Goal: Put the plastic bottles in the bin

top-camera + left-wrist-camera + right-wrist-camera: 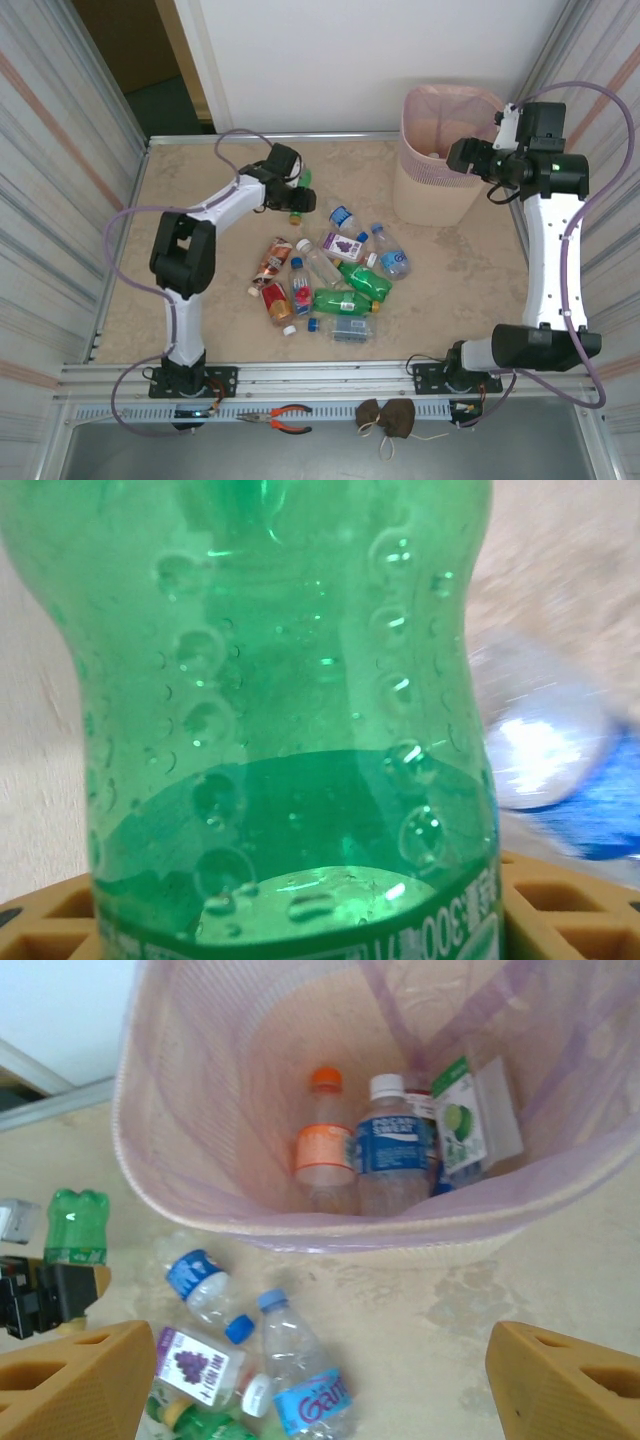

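Translucent green plastic bottle (290, 730) clamped between the left gripper's (290, 192) orange fingers (45, 925), at the far edge of the bottle heap.

The green bottle is well to the left of the tall pale-pink, lattice-topped plastic bin (430, 195). The bin stands at the far right of the beige table (470, 285) and holds an orange bottle (323, 1145) and a clear blue-labelled bottle (390, 1150). The right gripper (320, 1385) hangs above the bin's mouth, jaws wide apart with nothing between them. The other plastic bottles (335, 275) lie in a loose heap between the two arms.
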Available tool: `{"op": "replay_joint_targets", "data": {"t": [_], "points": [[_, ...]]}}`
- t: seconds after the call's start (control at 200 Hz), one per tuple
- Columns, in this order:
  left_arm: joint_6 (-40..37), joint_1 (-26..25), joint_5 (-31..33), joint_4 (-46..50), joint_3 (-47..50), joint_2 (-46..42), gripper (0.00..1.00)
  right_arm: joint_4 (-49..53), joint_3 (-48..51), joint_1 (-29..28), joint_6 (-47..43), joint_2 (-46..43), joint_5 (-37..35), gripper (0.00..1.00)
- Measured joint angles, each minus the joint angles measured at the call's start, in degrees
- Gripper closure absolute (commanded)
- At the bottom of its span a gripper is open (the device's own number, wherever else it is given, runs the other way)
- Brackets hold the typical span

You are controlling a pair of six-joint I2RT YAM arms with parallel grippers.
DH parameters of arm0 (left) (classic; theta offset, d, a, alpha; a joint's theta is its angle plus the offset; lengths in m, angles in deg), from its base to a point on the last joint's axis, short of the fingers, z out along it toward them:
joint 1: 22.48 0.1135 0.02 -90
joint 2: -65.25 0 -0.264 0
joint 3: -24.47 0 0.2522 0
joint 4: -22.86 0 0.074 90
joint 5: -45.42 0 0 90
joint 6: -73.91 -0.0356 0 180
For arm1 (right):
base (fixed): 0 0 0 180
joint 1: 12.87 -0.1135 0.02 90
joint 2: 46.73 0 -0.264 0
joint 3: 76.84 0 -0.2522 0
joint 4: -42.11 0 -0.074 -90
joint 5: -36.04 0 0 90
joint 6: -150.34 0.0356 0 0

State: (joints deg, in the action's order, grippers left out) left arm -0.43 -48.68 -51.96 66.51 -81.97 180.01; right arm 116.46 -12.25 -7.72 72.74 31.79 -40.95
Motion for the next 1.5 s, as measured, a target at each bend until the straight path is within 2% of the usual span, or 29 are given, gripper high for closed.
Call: {"op": "replay_joint_targets", "data": {"t": [0.17, 0.451, 0.596, 0.767, 0.982, 1.227, 1.498], "points": [[-1.31, 0.13, -6.10, -5.90, 2.40, -9.20, 0.47, -7.41, 6.97, 0.13, 3.52, -5.49, 6.58, 0.15], [-1.92, 0.13, -19.87, -17.90, 11.10, -22.58, 0.49, -28.41, 20.70, -0.98, 11.69, -15.76, 18.43, 0.16], [-1.92, -0.11, -25.88, -23.67, 14.78, -28.48, 0.50, -37.03, 22.71, -5.40, 13.86, -17.27, 22.12, 0.14], [-2.71, -2.54, -31.06, -28.22, 16.76, -34.38, 0.50, -44.72, 22.71, -14.21, 14.16, -17.07, 25.16, 0.10], [-4.55, -6.27, -35.06, -30.40, 16.76, -38.99, 0.51, -48.17, 20.33, -26.03, 12.57, -14.03, 25.88, 0.04], [-6.88, -8.81, -37.20, -30.49, 16.76, -40.13, 0.52, -50.64, 15.87, -32.11, 12.63, -9.03, 25.20, 0.04], [-8.04, -9.49, -36.65, -29.49, 16.74, -40.09, 0.52, -52.48, 14.32, -34.01, 15.89, -4.50, 24.79, 0.19]]}}
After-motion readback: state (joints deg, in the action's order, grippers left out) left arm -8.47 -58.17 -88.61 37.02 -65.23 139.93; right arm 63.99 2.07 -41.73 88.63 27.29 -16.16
